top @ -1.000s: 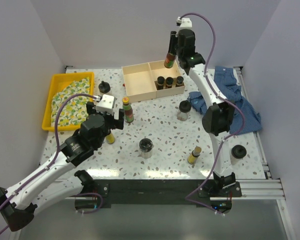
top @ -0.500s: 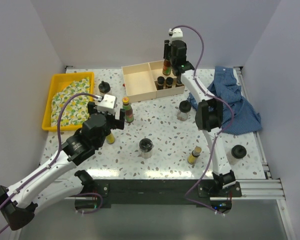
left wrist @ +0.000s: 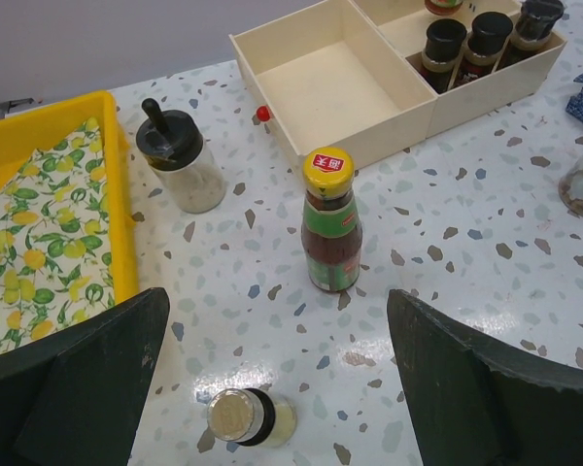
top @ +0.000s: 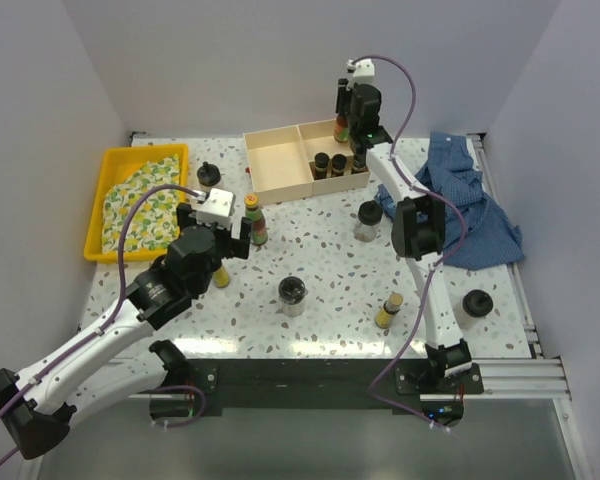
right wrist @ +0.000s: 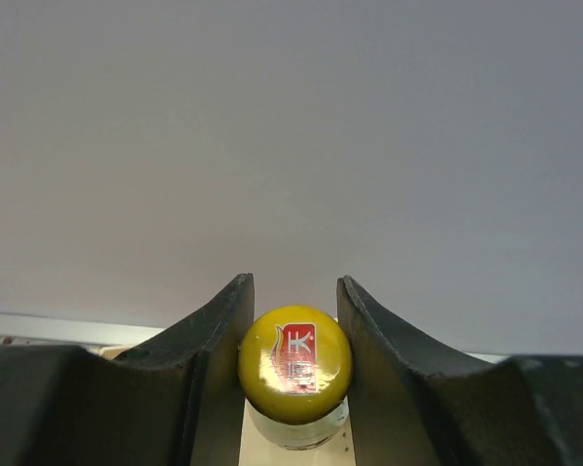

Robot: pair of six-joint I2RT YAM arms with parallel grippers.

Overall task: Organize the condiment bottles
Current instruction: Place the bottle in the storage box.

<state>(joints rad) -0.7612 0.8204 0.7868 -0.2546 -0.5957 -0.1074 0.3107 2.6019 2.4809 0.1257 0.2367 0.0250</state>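
Right gripper is clamped snug on a yellow-capped bottle, with both fingers pressed against the sides of the cap and no gap to be seen. In the top view that bottle is held upright over the back of the right compartment of the wooden box. Whether it's touching the box floor can't be told. Three dark-capped bottles are lined up along the front of that same compartment.

Left gripper is spread wide with nothing held, hung above the table. A sauce bottle with a yellow cap is stood upright just ahead of the open fingers and is touched by neither. A small yellow bottle is stood upright closer in, seen between the two fingers in the wrist view. A black-lidded jar is parked off to the left, near a yellow tray. Two more jars and another little yellow bottle are scattered across the near half of the table.
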